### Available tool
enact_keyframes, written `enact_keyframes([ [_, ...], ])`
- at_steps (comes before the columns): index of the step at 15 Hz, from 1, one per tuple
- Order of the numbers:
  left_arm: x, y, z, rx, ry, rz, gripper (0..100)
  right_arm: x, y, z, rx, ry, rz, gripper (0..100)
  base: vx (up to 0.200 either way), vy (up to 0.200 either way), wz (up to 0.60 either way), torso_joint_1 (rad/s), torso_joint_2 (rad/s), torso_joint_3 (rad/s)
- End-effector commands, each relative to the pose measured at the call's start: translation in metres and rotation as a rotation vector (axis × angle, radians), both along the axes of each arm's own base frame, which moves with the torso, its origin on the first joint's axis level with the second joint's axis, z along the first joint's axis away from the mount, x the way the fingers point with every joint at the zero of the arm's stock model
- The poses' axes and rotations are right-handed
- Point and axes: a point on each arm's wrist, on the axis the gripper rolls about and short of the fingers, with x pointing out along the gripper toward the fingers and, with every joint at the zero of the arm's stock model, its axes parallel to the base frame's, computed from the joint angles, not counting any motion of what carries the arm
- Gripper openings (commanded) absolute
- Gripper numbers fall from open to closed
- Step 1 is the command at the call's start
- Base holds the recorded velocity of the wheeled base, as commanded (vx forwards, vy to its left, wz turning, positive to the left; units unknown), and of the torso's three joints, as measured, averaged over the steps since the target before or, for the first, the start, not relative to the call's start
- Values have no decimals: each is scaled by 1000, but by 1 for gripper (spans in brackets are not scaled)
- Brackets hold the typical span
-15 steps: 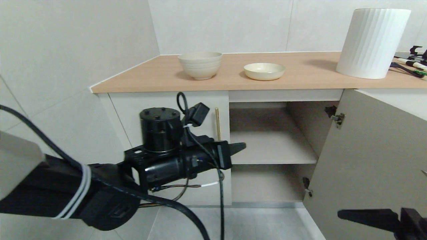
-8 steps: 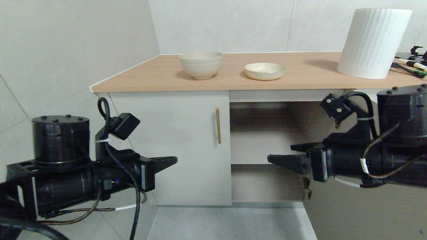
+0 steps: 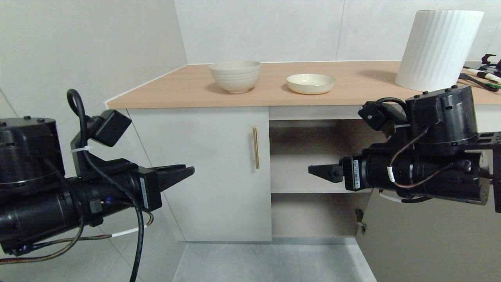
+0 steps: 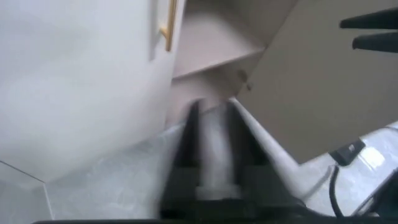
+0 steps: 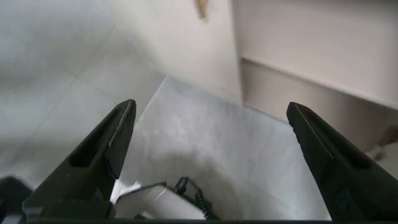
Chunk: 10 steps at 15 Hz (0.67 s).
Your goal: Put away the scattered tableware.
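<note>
A ribbed beige bowl [image 3: 235,76] and a shallow cream dish [image 3: 310,84] stand apart on the wooden countertop [image 3: 352,88]. Both arms hang below counter height, in front of the cabinet. My left gripper [image 3: 188,172] points right at the closed left door [image 3: 211,172], its fingers [image 4: 189,121] a little apart and holding nothing. My right gripper [image 3: 314,171] points left in front of the open compartment's shelf [image 3: 305,172]. Its fingers [image 5: 118,130] are spread wide and hold nothing.
A tall white ribbed cylinder [image 3: 438,51] stands on the counter's right, with dark utensils [image 3: 483,76] beyond it. The left door has a gold handle [image 3: 255,147]. The right door [image 3: 422,235] is swung open toward me. Grey tiled floor [image 3: 270,262] lies below.
My left arm pulled back to the left, away from the door handle. My right arm rose from the bottom right corner to the front of the open compartment.
</note>
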Motion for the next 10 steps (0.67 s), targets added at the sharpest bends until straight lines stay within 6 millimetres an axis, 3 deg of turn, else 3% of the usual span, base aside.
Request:
enact_keyframes([
  [1,0,0,6,-6,-23,19,100,-11,-8,13,26,-38,0,100,0,0,0,0,0,0],
  [4,1,1,15,-28,-44,76,100,-19,-14,23,46,-67,2,100,0,0,0,0,0,0],
  [10,-9,5,27,-58,-89,88,100,-18,-13,22,43,-65,1,100,0,0,0,0,0,0],
])
